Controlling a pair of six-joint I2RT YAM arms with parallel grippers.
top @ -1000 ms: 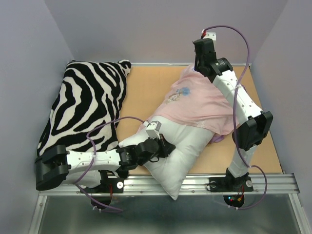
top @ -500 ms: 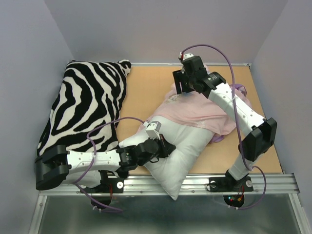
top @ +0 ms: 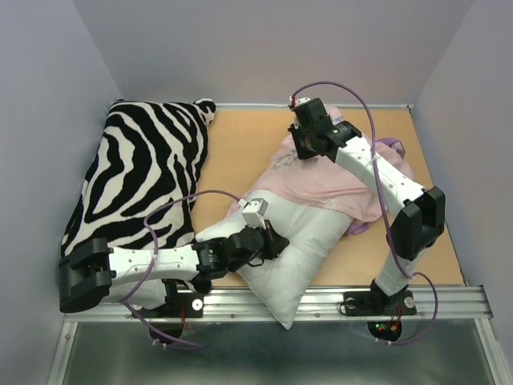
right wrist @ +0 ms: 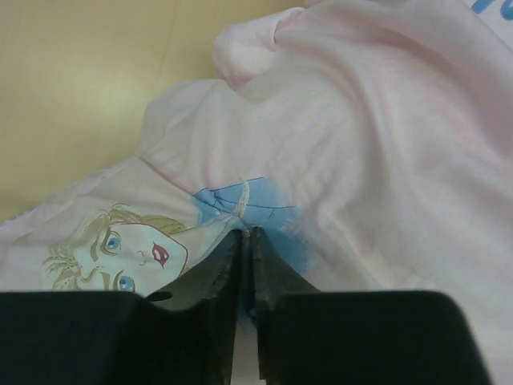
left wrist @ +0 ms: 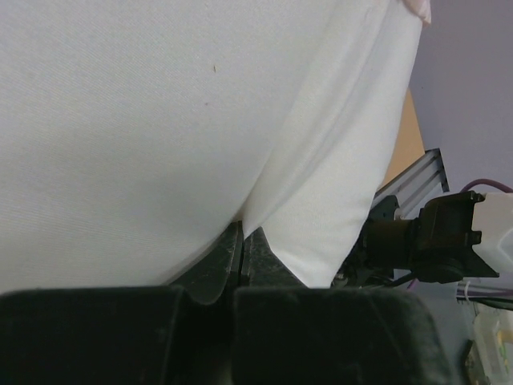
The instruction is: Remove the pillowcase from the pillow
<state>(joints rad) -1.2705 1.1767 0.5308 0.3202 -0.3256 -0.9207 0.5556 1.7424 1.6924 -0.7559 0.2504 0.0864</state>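
Note:
The white pillow [top: 296, 241] lies at the table's front centre, its near half bare. The pillowcase [top: 333, 172], pale pink side out with a faint princess print, is bunched over the pillow's far half. My left gripper [top: 276, 243] is shut on a fold of the pillow [left wrist: 160, 120] at its near left side. My right gripper [top: 298, 152] is shut on a pinch of the pillowcase [right wrist: 361, 136] at the blue part of the print, at the case's far left edge. The jaws of both grippers stand closed with fabric between them.
A black-and-white zebra-striped pillow [top: 144, 172] fills the table's left side. Purple walls enclose the table [top: 240, 148] on the left, back and right. A metal rail [top: 449, 301] runs along the front edge by the arm bases.
My right gripper came down and left from high at the back and closed on the pillowcase. The left arm has stayed put.

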